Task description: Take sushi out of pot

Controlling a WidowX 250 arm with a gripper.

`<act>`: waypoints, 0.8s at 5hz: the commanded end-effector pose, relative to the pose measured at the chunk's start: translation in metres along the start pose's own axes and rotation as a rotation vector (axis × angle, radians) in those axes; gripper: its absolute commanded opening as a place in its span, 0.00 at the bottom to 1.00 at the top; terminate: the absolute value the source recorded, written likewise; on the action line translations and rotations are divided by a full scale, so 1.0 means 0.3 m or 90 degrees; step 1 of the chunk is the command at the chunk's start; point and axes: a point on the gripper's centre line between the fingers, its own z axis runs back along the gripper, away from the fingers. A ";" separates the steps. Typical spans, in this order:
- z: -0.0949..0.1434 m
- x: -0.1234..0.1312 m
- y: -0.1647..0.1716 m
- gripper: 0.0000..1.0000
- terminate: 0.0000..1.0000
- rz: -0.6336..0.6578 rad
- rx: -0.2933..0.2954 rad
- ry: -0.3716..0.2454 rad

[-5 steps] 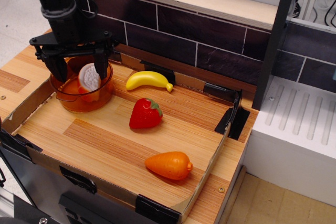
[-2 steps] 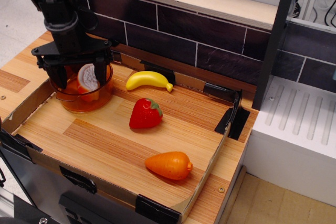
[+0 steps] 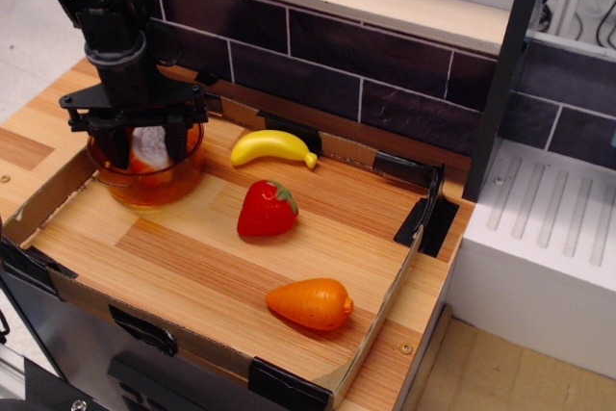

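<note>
In the pot [image 3: 146, 180] at far left: gripper [image 3: 146, 149] down inside the rim, jaws either side of the sushi [image 3: 147, 146], contact unclear so can't tell if clamped
Sushi sits upright in the pot, white ridged side showing. Right of the pot: banana [image 3: 272, 148], strawberry [image 3: 267, 209] nearer, carrot [image 3: 310, 303] furthest from the pot, near the tray's front edge [image 3: 192, 339]

Pot [image 3: 144, 185]: translucent amber plastic, glossy. Sushi [image 3: 146, 146] inside pot: white ridged face, matt. Pincer [image 3: 144, 141] over pot: black, matt. Strawberry [image 3: 266, 209], banana [image 3: 272, 148], carrot [image 3: 310, 302] right of pot: smooth glossy plastic. Table [image 3: 192, 257]: wood-grain, satin; cardboard rim.
</note>
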 end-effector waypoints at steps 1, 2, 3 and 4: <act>0.058 0.037 -0.007 0.00 0.00 0.008 -0.004 -0.043; 0.157 0.054 -0.007 0.00 0.00 0.033 -0.006 -0.067; 0.312 0.057 -0.032 0.00 0.00 0.045 -0.039 -0.073; 0.375 0.021 -0.111 0.00 0.00 -0.007 -0.060 -0.045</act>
